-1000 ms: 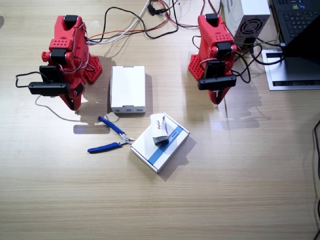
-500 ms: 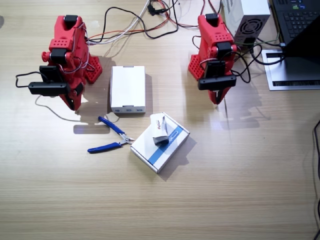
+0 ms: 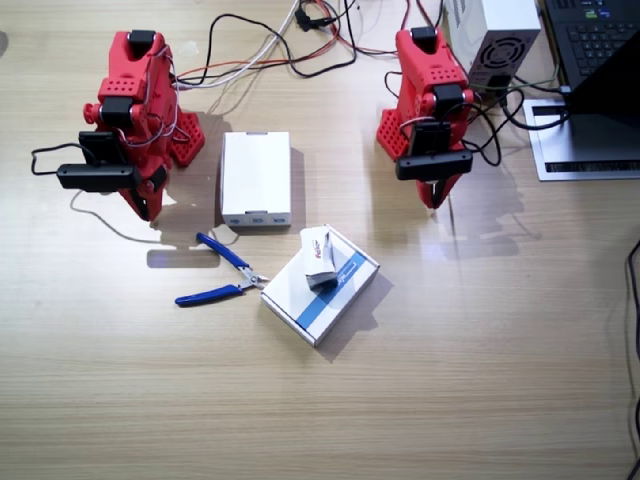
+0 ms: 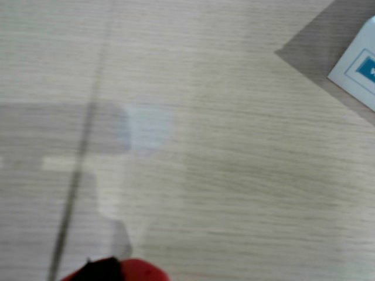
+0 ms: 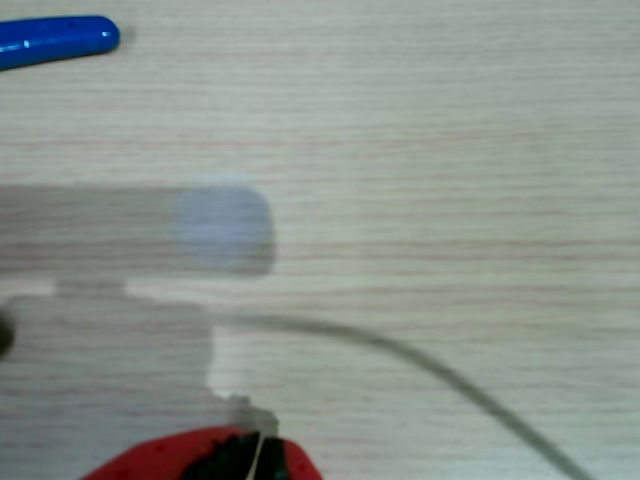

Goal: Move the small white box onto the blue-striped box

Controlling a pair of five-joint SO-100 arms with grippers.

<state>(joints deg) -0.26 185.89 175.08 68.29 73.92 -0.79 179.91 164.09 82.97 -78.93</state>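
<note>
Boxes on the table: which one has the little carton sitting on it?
The blue-striped box, lying angled beside the pliers, carries the small white box. The plain white box between the arms has nothing on top.

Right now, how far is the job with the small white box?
It looks done: the small white box lies on the blue-striped box. Nothing is in hand: the left gripper and the right gripper hang folded near their bases, away from both boxes. Nothing visible remains.
</note>
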